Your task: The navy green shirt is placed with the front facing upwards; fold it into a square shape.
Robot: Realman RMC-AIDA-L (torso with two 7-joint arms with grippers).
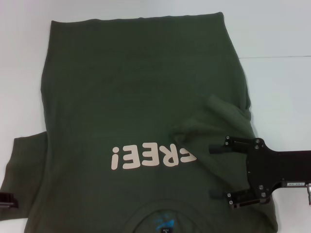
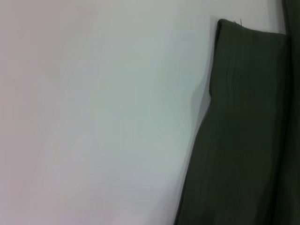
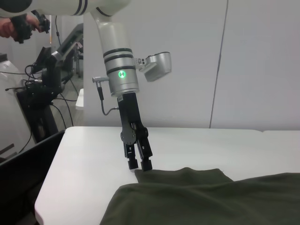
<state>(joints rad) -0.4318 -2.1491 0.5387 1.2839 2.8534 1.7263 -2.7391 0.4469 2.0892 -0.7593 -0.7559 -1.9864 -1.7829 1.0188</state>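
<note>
While it lies front-up across the white surface (image 1: 282, 29), the navy green shirt (image 1: 131, 92) fills most of the head view, a soft matte olive knit with faint wrinkles. Its pale block letters (image 1: 153, 156) read upside down from the robot's side, and their first letter is hidden under a fold. The collar with its blue label (image 1: 163, 224) sits at the near edge, partly cut off by the frame. On the robot's right, the sleeve has been turned inward into a rumpled, raised fold (image 1: 218, 116) over the chest. The left sleeve (image 1: 22, 160) lies flat, spread toward the near left corner.

The right pincer (image 1: 210, 171), black and flat-plated, hovers over the shirt just beside the lettering, its two fingers set wide apart and holding nothing.

The left pincer (image 3: 140, 164) is seen only as a dark sliver at the head view's left edge. In the right wrist view it points straight down at the edge of the left sleeve, fingertips wide apart and touching or almost touching the cloth, not pinching it. The left wrist view shows only a hemmed sleeve edge (image 2: 243, 122) on the smooth surface.
</note>
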